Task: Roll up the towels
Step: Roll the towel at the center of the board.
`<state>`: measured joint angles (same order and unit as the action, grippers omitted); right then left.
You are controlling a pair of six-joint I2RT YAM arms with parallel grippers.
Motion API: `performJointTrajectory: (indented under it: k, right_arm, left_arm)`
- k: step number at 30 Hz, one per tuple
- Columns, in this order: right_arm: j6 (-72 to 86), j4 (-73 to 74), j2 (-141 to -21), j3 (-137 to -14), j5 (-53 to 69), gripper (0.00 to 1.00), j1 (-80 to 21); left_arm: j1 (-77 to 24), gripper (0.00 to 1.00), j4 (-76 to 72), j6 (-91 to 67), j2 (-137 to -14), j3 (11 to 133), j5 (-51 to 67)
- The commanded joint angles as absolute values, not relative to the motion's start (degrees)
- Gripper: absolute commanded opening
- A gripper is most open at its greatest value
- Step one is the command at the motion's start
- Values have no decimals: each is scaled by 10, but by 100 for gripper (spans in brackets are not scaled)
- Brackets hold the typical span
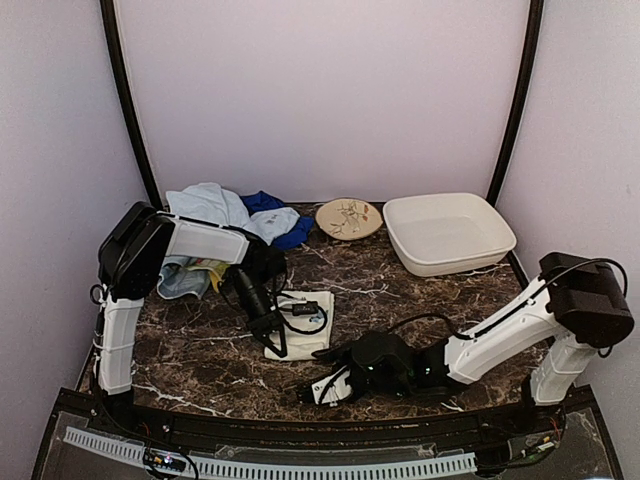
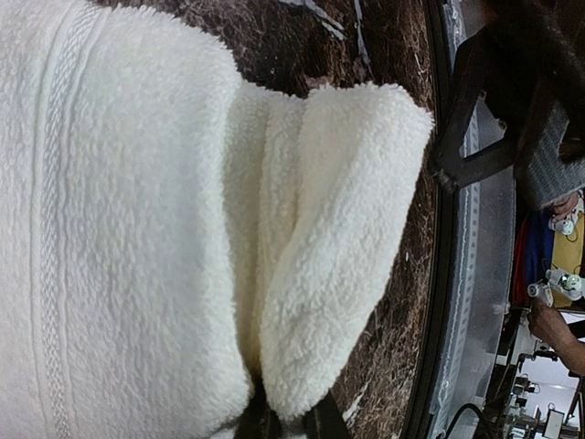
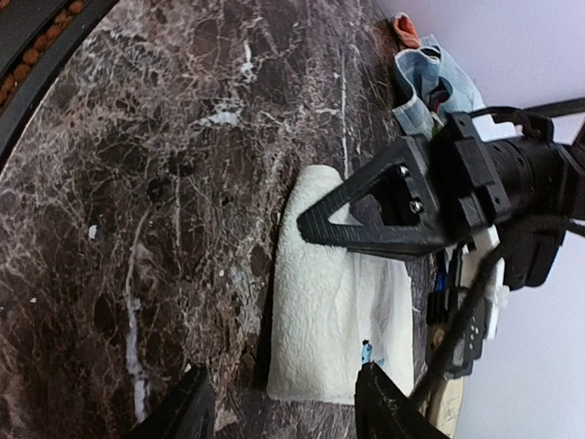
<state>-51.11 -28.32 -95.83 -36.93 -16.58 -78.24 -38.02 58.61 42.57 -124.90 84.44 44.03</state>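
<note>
Dark brown marble with white veins tops the table [image 1: 400, 290], shut in by pale lilac walls; nearest, at 6 o'clock, the right claw [image 1: 312, 388] lies low over the marble, its fingers spread with nothing between them, pointing toward 9 o'clock. Just beyond it, at about 7 o'clock from the table's middle, the cream-white towel [image 1: 308, 338] lies flat; its near edge is folded up and over into a thick flap. The left claw [image 1: 272, 342] comes down on that towel and pinches the flap; a black cable trails across the cloth beside it. Farther back, at 10 o'clock, a loose heap holds the light blue towel [image 1: 210, 205], the royal blue towel [image 1: 275, 215] and a bit of yellow towel [image 1: 208, 268]; at 12 o'clock sits the round patterned plate [image 1: 349, 218]; at 2 o'clock stands the white plastic tub [image 1: 447, 232].
</note>
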Motion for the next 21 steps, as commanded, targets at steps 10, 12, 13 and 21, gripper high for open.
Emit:
performJointTrajectory:
  k: [10, 12, 13, 21]
  right_arm:
    - [-567, -391, -1101, -463, -149, 43, -756]
    - [-549, -380, -1113, -472, -149, 39, -750]
    - [-538, -374, -1115, -474, -147, 35, -747]
    - [-422, -264, -1116, -500, -122, 20, -715]
  left_arm:
    - [-381, 0, 606, 440, -1277, 850, 399]
    - [-381, 0, 608, 445, -1276, 850, 400]
    - [-380, 0, 610, 449, -1276, 851, 402]
    - [-363, 28, 588, 482, -1207, 824, 446]
